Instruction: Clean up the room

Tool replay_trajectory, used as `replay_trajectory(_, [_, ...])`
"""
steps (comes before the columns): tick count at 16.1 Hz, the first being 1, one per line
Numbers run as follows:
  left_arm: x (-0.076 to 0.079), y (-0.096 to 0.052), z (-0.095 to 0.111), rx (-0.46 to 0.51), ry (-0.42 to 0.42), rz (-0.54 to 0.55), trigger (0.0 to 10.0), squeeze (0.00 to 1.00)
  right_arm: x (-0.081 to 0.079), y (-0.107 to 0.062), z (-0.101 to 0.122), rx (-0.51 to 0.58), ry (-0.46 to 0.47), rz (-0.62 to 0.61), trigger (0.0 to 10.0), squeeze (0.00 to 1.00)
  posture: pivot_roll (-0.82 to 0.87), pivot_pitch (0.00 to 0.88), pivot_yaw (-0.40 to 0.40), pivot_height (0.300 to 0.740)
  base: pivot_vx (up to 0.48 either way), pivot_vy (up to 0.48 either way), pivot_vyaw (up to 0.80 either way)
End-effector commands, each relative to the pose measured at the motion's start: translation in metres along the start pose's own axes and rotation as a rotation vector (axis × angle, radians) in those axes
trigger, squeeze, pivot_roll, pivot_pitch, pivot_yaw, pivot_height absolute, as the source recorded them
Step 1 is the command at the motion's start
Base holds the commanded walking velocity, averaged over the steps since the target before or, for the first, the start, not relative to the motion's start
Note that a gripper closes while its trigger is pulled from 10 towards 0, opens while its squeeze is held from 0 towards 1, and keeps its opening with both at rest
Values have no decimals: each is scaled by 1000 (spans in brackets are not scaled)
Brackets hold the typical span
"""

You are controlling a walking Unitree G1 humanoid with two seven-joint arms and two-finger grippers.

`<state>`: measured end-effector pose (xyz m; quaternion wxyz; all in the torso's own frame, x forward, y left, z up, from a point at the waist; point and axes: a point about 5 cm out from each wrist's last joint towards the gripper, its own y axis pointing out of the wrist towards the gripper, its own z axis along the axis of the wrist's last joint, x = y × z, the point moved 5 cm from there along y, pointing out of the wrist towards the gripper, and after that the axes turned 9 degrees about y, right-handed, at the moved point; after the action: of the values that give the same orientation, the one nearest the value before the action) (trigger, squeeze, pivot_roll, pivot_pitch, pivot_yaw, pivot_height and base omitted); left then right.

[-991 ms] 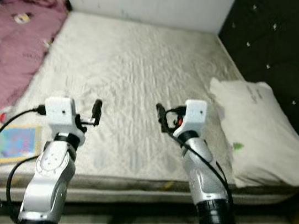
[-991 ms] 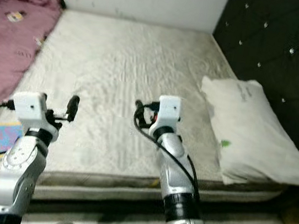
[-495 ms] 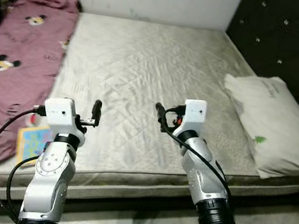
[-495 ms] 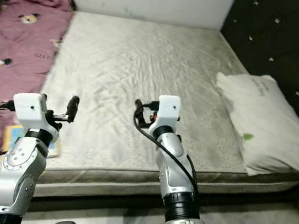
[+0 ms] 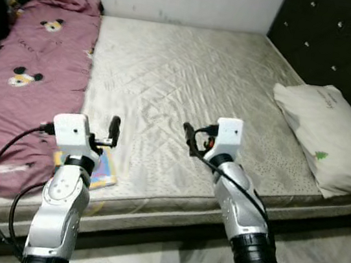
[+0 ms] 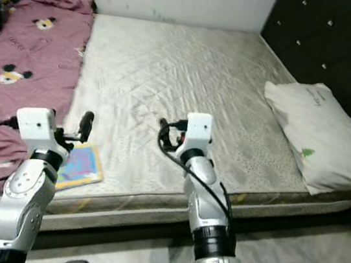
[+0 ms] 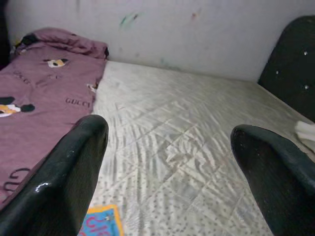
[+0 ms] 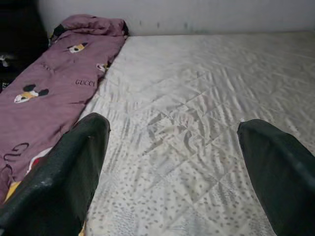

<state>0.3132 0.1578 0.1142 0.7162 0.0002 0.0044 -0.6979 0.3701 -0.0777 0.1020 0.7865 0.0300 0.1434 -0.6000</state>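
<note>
I see a bed (image 5: 189, 81) with a pale quilted mattress cover, wrinkled across its middle, running back to a light wall. Along its left side lies a mauve blanket (image 5: 26, 78) printed with cartoon mouse heads, bunched up at the far end. A colourful flat book (image 6: 79, 164) lies on the mattress near the front edge, just beside the blanket. On the right side, against the dark tufted headboard (image 5: 345, 44), rests a white pillow (image 5: 325, 139), its corner overhanging the mattress edge.
</note>
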Motion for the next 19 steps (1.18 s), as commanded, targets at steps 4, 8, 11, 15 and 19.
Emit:
replay_trajectory(4, [9,2,3,7,0,-20,10000,0,13,-2,1,-1,-7,-37,10000,0,-51,0,-36,740,0,480,0])
replay_trajectory(8, [9,2,3,7,2,-20,10000,0,13,-2,0,-1,-9,-38,10000,0,-51,0,-36,740,0,480,0])
replay_trajectory(11, [9,2,7,35,25,-20,10000,0,13,-2,1,3,-17,-33,10000,0,-51,0,-35,740,0,160,0])
replay_trajectory(15, [8,3,8,38,2,-28,10000,0,11,-1,2,9,-26,-20,10000,0,-52,0,-35,740,0,0,0])
replay_trajectory(19, [10,3,8,40,-15,-30,10000,0,11,-1,2,7,-22,-25,10000,0,-55,0,-34,740,0,0,267])
